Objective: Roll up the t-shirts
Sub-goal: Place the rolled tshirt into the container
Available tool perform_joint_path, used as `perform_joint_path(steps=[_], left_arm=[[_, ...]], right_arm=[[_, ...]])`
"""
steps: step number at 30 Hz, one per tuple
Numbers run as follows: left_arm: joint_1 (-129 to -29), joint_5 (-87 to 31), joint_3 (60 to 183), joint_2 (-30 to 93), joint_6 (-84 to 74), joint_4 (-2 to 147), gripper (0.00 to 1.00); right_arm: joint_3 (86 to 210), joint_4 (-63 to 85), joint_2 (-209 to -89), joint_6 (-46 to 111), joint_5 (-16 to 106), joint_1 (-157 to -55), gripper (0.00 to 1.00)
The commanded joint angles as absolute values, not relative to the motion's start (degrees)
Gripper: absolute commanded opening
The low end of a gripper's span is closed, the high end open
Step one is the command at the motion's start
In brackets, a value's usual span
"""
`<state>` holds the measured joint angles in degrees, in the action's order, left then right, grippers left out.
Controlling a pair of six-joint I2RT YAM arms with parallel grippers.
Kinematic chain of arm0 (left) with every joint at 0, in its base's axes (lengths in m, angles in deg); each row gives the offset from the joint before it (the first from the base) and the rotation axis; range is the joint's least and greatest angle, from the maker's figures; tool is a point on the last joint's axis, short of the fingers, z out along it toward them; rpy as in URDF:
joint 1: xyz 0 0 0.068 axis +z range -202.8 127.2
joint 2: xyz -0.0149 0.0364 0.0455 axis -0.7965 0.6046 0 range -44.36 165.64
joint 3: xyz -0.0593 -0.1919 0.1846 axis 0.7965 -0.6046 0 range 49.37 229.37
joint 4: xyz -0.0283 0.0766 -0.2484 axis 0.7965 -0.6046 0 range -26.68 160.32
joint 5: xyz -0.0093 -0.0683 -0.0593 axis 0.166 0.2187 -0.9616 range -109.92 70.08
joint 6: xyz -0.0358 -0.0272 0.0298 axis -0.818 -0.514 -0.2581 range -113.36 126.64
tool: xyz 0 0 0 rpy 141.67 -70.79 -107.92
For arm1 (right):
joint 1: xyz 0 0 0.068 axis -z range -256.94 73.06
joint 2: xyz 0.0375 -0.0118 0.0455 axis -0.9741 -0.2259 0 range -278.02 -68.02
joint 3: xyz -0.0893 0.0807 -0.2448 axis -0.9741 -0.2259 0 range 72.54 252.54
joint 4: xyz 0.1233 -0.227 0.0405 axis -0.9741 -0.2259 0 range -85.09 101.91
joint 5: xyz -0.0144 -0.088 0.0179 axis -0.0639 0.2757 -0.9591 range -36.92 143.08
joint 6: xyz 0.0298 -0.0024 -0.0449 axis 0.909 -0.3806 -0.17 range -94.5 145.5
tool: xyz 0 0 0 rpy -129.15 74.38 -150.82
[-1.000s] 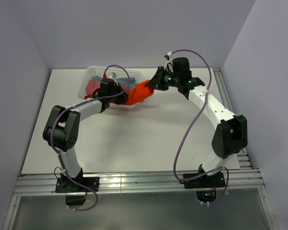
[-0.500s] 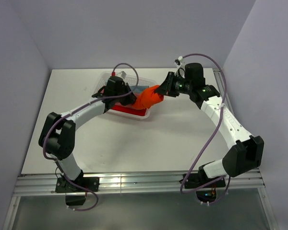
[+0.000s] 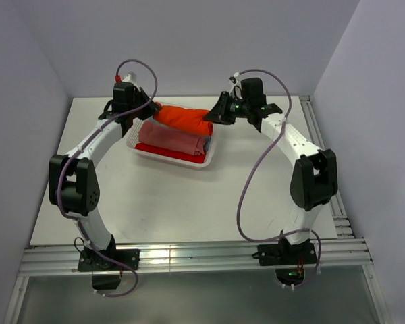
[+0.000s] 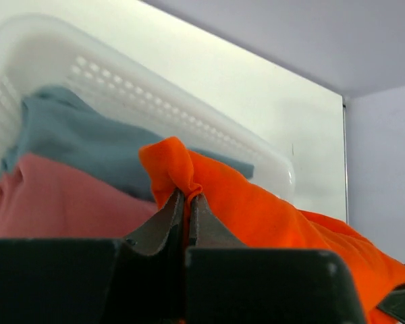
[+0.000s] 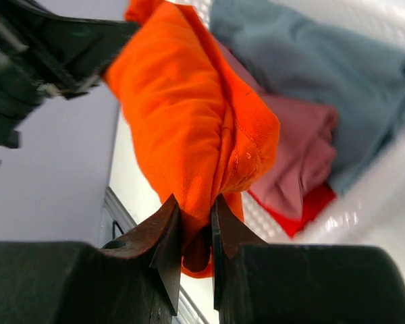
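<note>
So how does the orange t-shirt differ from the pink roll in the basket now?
The orange t-shirt is pinched at each end by the left gripper and right gripper; the pink roll lies untouched in the basket. The orange t-shirt is bright; the pink roll is pale. Both are rolled.

Basket (image 3: pixel 189 162) sits on the desk (image 3: pixel 256 196), far centre, well apart from the arm bases (image 3: pixel 104 260) at the near edge. Left hand (image 3: pixel 147 108) at the basket's far-left corner, right hand (image 3: pixel 216 115) at its far-right corner. Shirt (image 3: pixel 185 119) strung between them, one end in each hand, running left to right above the basket's far side. Rolls (image 3: pixel 172 140) lie in the basket, under and just in front of the shirt, packed touching; one lies on top of another along the near wall.
</note>
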<state>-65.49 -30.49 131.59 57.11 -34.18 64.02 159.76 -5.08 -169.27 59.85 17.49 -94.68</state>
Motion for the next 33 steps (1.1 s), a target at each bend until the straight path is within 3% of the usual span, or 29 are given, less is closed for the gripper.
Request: perform_joint_path(steps=[1, 17, 29, 31, 32, 33], left_arm=[[-62.9, -33.0, 135.7, 61.8, -31.9, 69.4, 0.0], [-58.2, -32.5, 144.2, 77.5, -25.9, 79.9, 0.0], [-59.3, -33.5, 142.7, 80.8, -25.6, 78.9, 0.01], [-59.6, -33.3, 143.2, 80.8, -25.5, 77.7, 0.06], [-59.6, -33.2, 143.4, 80.6, -25.7, 76.8, 0.15], [-59.6, -33.0, 143.6, 80.4, -25.9, 76.5, 0.22]], right_arm=[[166.3, 2.9, -173.9, 62.6, 14.7, -94.6, 0.0], [183.5, 4.5, -197.7, 60.0, 23.2, -95.8, 0.0], [176.3, 0.5, -195.5, 56.1, 31.4, -97.2, 0.0], [176.2, -0.6, -195.1, 55.8, 32.1, -97.4, 0.01], [176.4, -1.5, -195.0, 55.6, 32.7, -97.4, 0.03], [176.3, -2.0, -194.8, 55.6, 32.8, -97.5, 0.14]])
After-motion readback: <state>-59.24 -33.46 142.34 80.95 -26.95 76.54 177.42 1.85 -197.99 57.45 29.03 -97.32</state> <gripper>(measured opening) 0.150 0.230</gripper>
